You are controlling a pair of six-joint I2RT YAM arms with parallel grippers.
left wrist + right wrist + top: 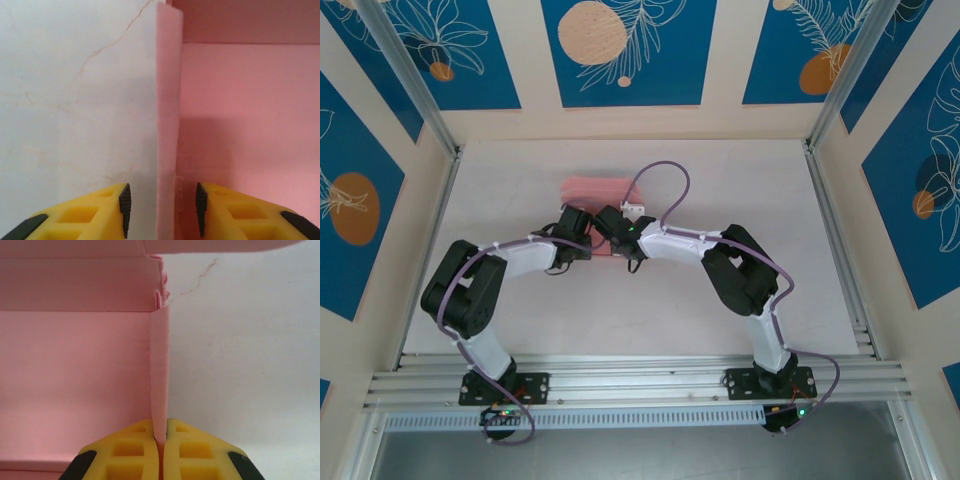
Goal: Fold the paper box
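Right tool [161,442] is clenched on the paper box [595,188], its yellow fingers [127,450] pinching the near end of the box's right side flap [160,370] so that the thin card stands upright along the edge of the flat pink base. That grip reads as a hold for shape: pinned vertical, the flap cannot flop outward from the box onto the table [240,365] while the opposite side is worked.

Left tool [162,210] is released. Its two black-tipped pads stand apart on either side of the box's left side wall [167,100], which rises between them without visibly touching either one. Set astride the wall like this, a small closing would catch it just as the right flap is caught.

Seen from overhead, the box lies on the table just beyond both tools, which sit side by side at its near edge, each arm reaching in from its own side.

At the far end of the base a back wall [75,290] is raised, and another pink panel, probably the lid [220,245], juts out above it. By my judgement the fold is partway: sides and back are up, the lid not yet shut. The card at the box's far right corner looks slightly ragged, so a hard squeeze or sideways pull could crease it
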